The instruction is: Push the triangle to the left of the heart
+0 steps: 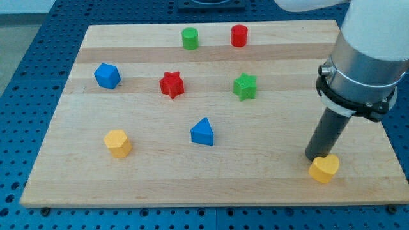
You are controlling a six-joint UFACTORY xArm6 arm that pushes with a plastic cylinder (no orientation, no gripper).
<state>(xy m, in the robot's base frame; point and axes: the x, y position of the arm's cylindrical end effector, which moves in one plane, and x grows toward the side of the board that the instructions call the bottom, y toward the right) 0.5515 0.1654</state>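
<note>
The blue triangle (202, 131) lies near the middle of the wooden board (211, 185), a little toward the view's bottom. The yellow heart (324, 168) lies near the board's bottom right corner. My tip (313, 157) rests on the board just above and left of the heart, touching or almost touching it. The triangle is far to the left of my tip.
A yellow hexagon-like block (117, 143) lies at bottom left. A blue block (107, 75) is at the left, a red star (171, 84) and a green star (245, 86) in the middle. A green cylinder (190, 38) and a red cylinder (239, 36) stand near the top edge.
</note>
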